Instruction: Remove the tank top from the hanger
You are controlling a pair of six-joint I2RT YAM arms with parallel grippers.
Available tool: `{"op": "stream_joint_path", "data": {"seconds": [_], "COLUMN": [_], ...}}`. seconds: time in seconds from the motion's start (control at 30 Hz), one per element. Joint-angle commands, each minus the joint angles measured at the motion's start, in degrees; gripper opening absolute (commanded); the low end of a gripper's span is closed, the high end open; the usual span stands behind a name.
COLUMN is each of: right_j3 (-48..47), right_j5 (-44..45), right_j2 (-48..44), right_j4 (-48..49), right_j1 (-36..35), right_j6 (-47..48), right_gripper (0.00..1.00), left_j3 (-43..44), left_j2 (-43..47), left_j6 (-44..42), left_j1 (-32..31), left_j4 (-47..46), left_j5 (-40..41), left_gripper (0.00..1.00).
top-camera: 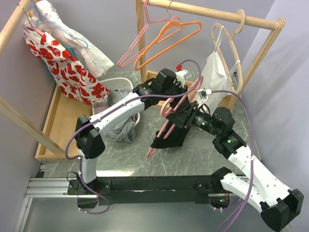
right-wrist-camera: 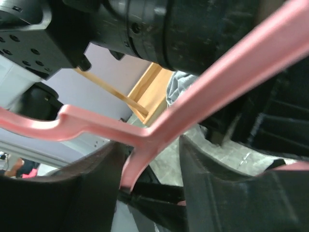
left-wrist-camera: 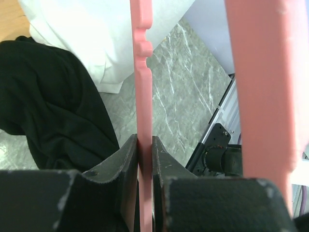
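Observation:
A pink hanger [top-camera: 160, 139] carries a black tank top [top-camera: 170, 137] that sags onto the marble table [top-camera: 203, 159] in the middle. My left gripper [top-camera: 183, 92] is shut on a thin bar of the hanger [left-wrist-camera: 144, 72] near its top, with the black tank top [left-wrist-camera: 53, 111] bunched to the left below it. My right gripper [top-camera: 182, 118] reaches in from the right at the hanger's middle. Its jaws are open, with a junction of the hanger [right-wrist-camera: 159, 133] between the fingers [right-wrist-camera: 212, 183] and dark cloth low in the gap.
A wooden rack [top-camera: 212, 12] at the back holds an orange hanger [top-camera: 166, 41], a pink hanger [top-camera: 133, 50] and a white top [top-camera: 216, 72] on a wooden hanger. A white basket [top-camera: 118, 87], grey clothes [top-camera: 123, 128] and a red floral garment [top-camera: 63, 67] are at the left.

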State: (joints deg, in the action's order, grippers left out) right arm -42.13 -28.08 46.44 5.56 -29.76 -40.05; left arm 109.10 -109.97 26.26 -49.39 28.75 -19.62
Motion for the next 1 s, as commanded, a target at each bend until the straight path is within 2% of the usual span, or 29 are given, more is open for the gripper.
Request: {"op": "stream_joint_path", "data": {"seconds": [0.0,0.03,0.07,0.13,0.2,0.23,0.37,0.4,0.43,0.53,0.63,0.73,0.97], "right_j3": [1.43,1.61,2.05,2.4,2.84,2.93,3.02,3.1,3.37,3.63,3.02,2.14,1.35], "right_j5": [3.2,3.38,3.99,4.34,5.39,5.83,6.89,7.59,8.47,9.7,10.32,11.2,11.46], "right_j2": [-0.82,-0.99,-1.17,-1.87,-2.57,-2.75,-3.89,-4.68,-5.12,-6.35,-7.32,-8.11,-8.91], "right_j4": [7.44,7.62,7.62,7.45,7.01,6.31,4.73,4.46,4.46,4.11,2.62,1.04,0.5], "right_j1": [-0.39,-0.39,-0.39,-0.48,-0.39,-0.48,-0.39,-0.39,-0.39,-0.39,-0.39,-0.39,-0.39], "right_j6": [-3.45,-3.98,-4.15,-4.77,-5.47,-6.17,-6.97,-7.14,-7.67,-8.28,-8.11,-7.5,-8.02], "right_gripper": [0.41,0.36,0.27,0.22,0.15,0.13,0.06,0.05,0.03,0.01,0.01,0.01,0.0], "left_j3": [2.44,2.26,2.08,1.65,1.21,0.59,-1.34,-1.95,-2.4,-6.25,-12.14,-16.8,-25.86], "left_j2": [-0.33,-0.24,0.02,0.37,1.16,1.51,4.23,4.76,5.38,8.89,13.81,17.94,26.37], "left_j6": [0.81,0.81,0.81,0.72,0.55,0.63,-0.07,-0.24,-0.25,0.11,0.63,1.51,2.57], "left_j1": [-1.06,-1.15,-1.15,-1.15,-1.06,-1.06,-1.06,-0.98,-0.98,-0.54,0.34,1.48,1.75], "left_j4": [-1.95,-2.03,-2.03,-2.12,-2.3,-2.38,-2.91,-2.83,-2.91,-4.31,-6.68,-8.71,-13.45], "left_j5": [-1.65,-1.13,-0.86,-0.16,1.68,2.56,7.82,8.8,10.2,15.65,18.82,19.44,23.04], "left_gripper": [0.01,0.01,0.01,0.03,0.18,0.38,0.43,0.48,0.62,0.77,0.86,0.9,0.92]}}
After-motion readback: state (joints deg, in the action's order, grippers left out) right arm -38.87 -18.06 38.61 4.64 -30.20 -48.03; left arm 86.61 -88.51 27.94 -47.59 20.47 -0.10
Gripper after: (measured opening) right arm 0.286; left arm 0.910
